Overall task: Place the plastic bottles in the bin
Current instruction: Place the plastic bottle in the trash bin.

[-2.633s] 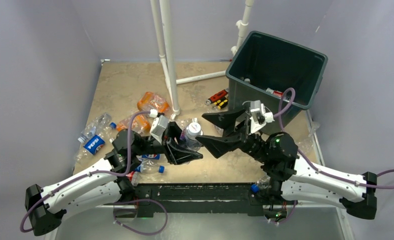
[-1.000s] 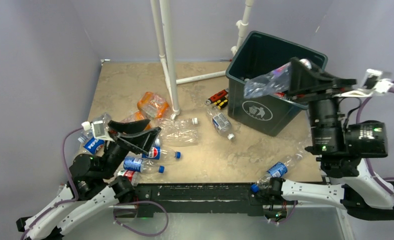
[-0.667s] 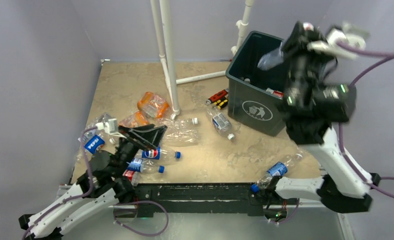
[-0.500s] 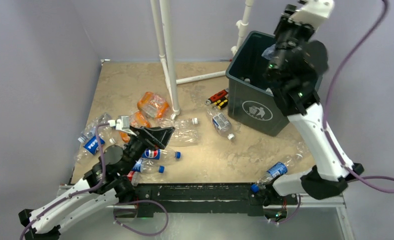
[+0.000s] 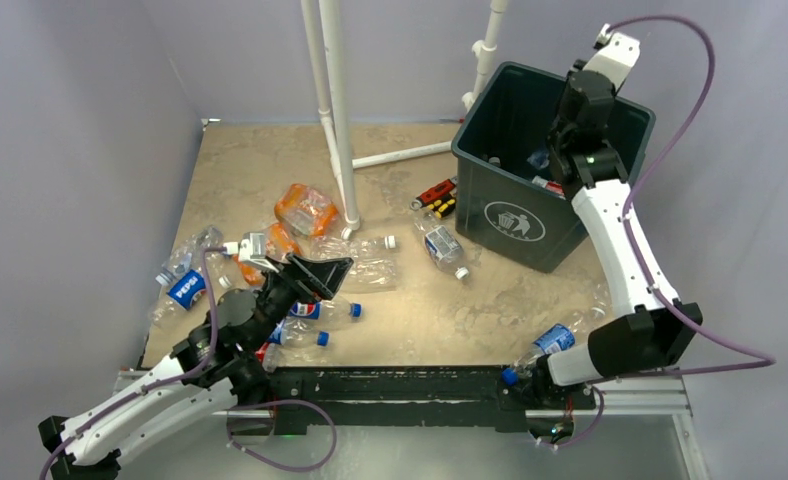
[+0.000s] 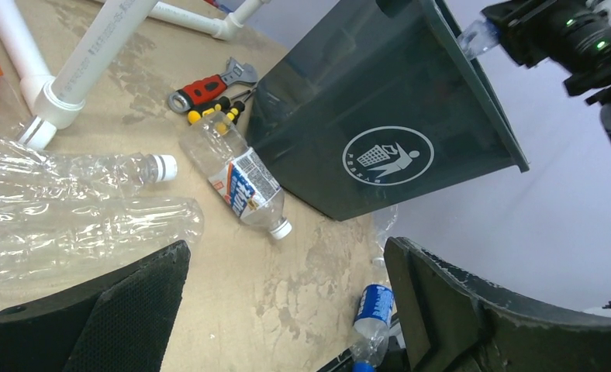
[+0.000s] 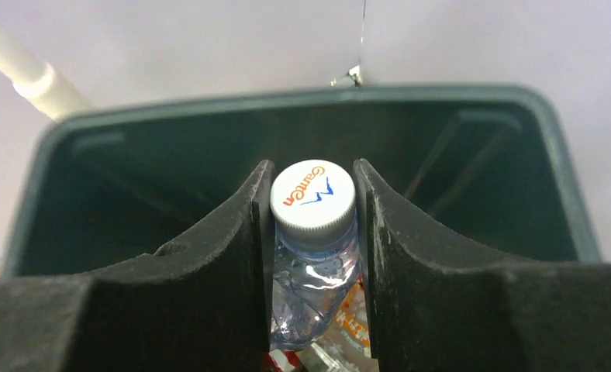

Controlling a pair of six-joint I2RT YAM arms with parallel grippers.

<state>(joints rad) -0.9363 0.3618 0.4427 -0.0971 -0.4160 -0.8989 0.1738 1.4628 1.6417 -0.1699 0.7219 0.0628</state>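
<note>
One clear bottle (image 7: 313,267) with a white printed cap is pinched at the neck between the fingers of the right gripper (image 7: 314,232), whose jaws are narrowed onto it. It hangs cap-towards-the-wrist over the open mouth of the bin (image 7: 442,97), above the bin's dark interior and not resting on anything. Seen from overhead, the bin (image 5: 510,215) stands at about 1 o'clock on the tabletop (image 5: 250,160), and the right arm reaches up over its 3 o'clock rim.

The left gripper (image 5: 320,272) sits low at roughly 8 o'clock, jaws spread wide and empty – its wrist view shows tabletop and bottles between the two fingers. Ahead of it lie two crushed clear bottles (image 6: 70,201), one of them white-capped. A white-capped bottle (image 6: 240,182) with a blue-and-red label lies just beside the bin's 7 o'clock corner.

Pepsi bottles (image 5: 185,285) cluster near 9 o'clock, with more under the left arm. Orange-labelled bottles (image 5: 308,207) rest beside the foot of the white pipe frame (image 5: 335,110). A blue-capped bottle (image 5: 555,340) lies at 5 o'clock – near the right arm's base. Red and yellow tools (image 5: 437,197) lie at the bin's 9 o'clock side
</note>
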